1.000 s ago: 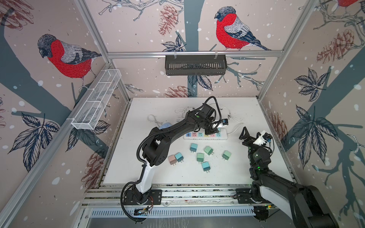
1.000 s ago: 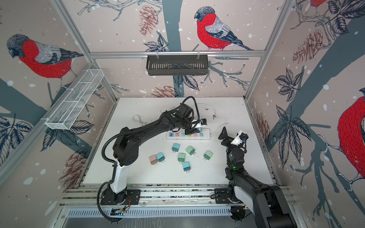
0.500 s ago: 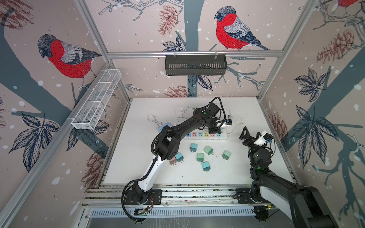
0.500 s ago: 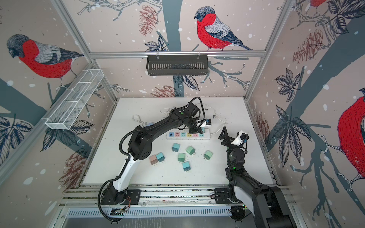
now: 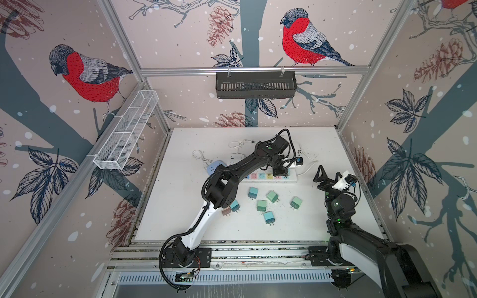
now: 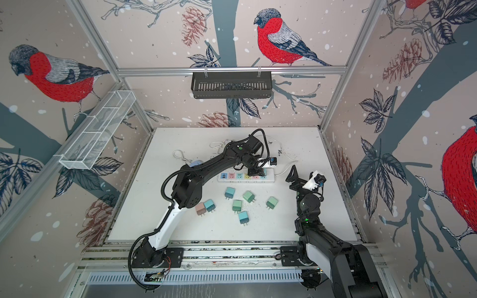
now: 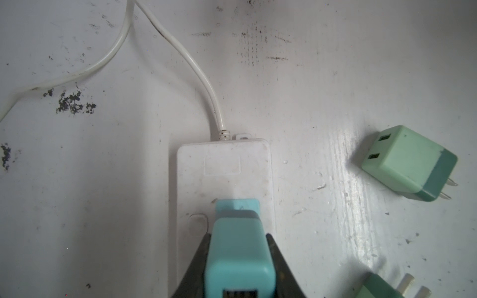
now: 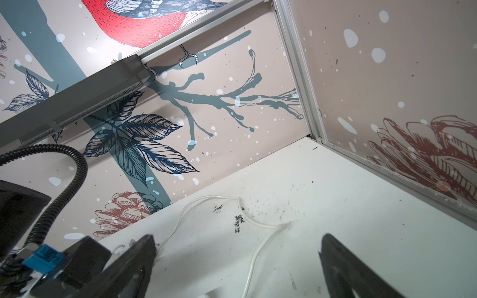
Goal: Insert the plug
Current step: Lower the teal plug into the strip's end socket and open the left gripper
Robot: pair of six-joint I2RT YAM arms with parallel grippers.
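Obs., plug insertion.

- Left gripper (image 5: pixel 280 172): jaws clamped on the two sides of a teal plug (image 7: pixel 238 260), directly above the power strip (image 5: pixel 291 178).
- Plug position: over the strip's last socket, the teal-faced one (image 7: pixel 237 205) at the end where the white cord (image 7: pixel 196 74) leaves the strip. The plug stands upright with its port face up toward the wrist camera. Its prongs are hidden beneath it, so I cannot tell whether they have entered the slots.
- Key relation: the socket lies straight below the held plug, and the plug body looks square to the strip's long axis. My judgement is that the coming move is a plain downward press with no sideways correction.
- Right gripper (image 8: pixel 238 242): jaws spread wide, holding nothing, raised just off the strip's cord end. The left arm is the one on the job.
- Loose green plug (image 7: pixel 407 162): lying on its side beside the strip, apart from it.
- Writing: none legible. The strip's end shows only a blank embossed rectangle (image 7: pixel 222 166).
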